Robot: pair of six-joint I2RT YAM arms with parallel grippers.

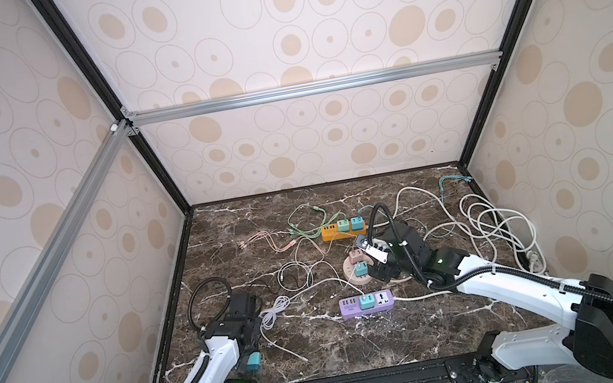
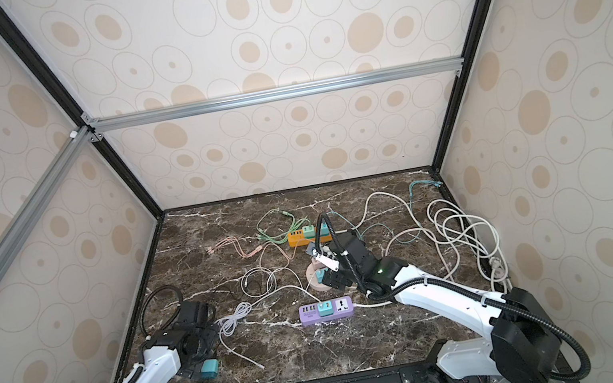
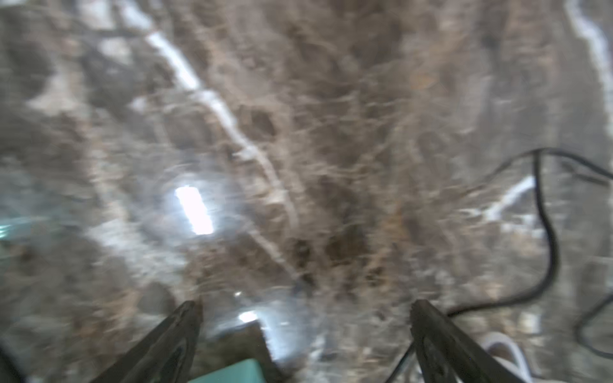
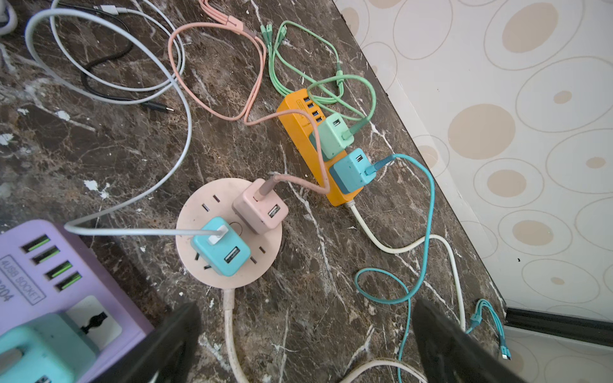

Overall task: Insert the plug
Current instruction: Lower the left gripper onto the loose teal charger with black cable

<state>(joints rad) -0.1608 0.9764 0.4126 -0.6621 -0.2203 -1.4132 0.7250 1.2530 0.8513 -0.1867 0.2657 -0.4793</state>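
A loose teal plug (image 1: 253, 362) (image 2: 210, 369) lies at the table's front left, right by my left gripper (image 1: 245, 358). In the blurred left wrist view its teal corner (image 3: 232, 373) shows low between the spread fingers, nearer one of them; the gripper is open. My right gripper (image 1: 379, 271) (image 4: 306, 318) hovers open over the round pink socket (image 4: 192, 225), which carries a teal and a pink plug. The purple power strip (image 1: 347, 307) (image 4: 89, 288) holds one teal plug (image 1: 366, 301), and one outlet (image 1: 384, 298) is empty.
An orange power strip (image 1: 330, 232) with a green and a teal plug lies further back. Pink, green, teal and white cables trail across the marble. White cable coils (image 1: 500, 227) fill the right side. A black cable (image 3: 547, 232) runs near my left gripper. Walls enclose three sides.
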